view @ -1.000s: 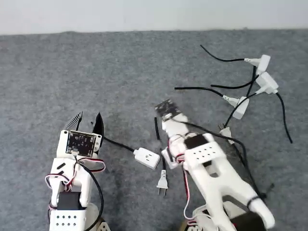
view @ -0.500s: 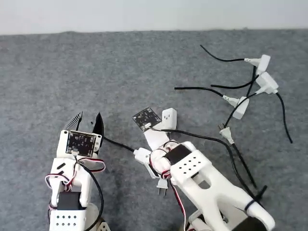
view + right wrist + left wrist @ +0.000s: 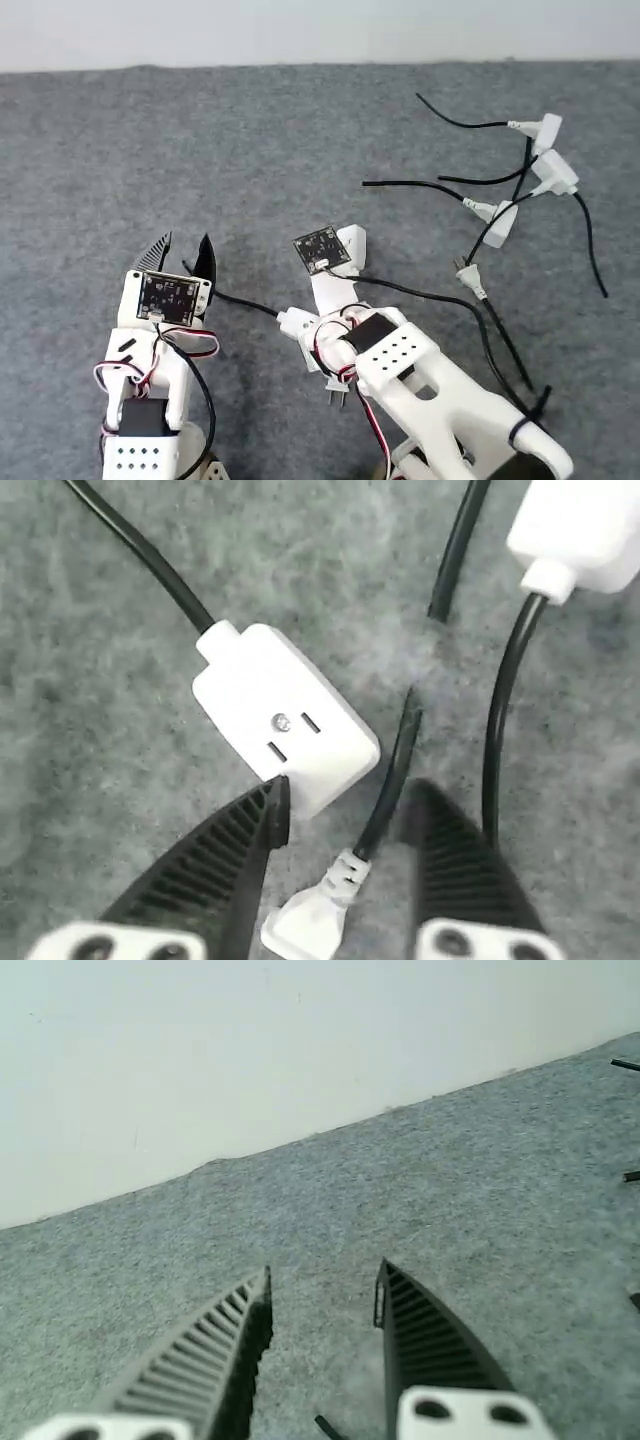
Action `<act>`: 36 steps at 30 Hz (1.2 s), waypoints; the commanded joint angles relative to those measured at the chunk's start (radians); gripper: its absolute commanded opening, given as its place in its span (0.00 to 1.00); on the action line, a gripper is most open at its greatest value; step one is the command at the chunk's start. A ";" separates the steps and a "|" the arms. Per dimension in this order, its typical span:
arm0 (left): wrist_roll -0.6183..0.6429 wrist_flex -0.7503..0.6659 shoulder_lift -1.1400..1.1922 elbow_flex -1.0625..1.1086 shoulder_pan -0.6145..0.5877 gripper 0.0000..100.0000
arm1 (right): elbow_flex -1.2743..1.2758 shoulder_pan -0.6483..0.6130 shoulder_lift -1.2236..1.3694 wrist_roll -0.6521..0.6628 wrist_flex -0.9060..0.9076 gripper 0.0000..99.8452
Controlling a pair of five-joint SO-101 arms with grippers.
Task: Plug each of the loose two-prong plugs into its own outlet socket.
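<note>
Hovering low over the grey bench (image 3: 250,150), the right tool (image 3: 345,792) gapes open astride a black cord (image 3: 385,790), its plug (image 3: 310,920) just beside a white socket (image 3: 285,725). The left tool (image 3: 325,1272) rests well apart, likewise open.

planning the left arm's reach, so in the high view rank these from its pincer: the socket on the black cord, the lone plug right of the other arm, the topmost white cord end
1. socket: nearest, just right of the left pincer, against the right arm.
2. lone plug: farther right, beyond that arm.
3. topmost cord end: farthest, up in the right corner.
</note>
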 commanded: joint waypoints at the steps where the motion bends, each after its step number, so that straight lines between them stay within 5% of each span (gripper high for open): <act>1: -0.012 -0.026 -0.012 -0.010 0.006 0.16 | 0.003 -0.004 -0.024 -0.012 -0.019 0.12; 11: -0.012 -0.026 -0.012 -0.010 0.006 0.16 | -0.003 0.002 -0.035 -0.017 0.087 0.42; 21: -0.012 -0.026 -0.012 -0.010 0.006 0.16 | 0.029 -0.094 -0.024 -0.012 0.105 0.43; 25: -0.012 -0.026 -0.012 -0.010 0.006 0.16 | 0.057 -0.179 -0.024 -0.012 0.047 0.39; 32: -0.012 -0.026 -0.012 -0.010 0.006 0.16 | 0.058 -0.163 -0.024 -0.009 0.002 0.11; 36: -0.012 -0.026 -0.012 -0.010 0.006 0.16 | 0.061 -0.117 -0.024 -0.009 -0.008 0.11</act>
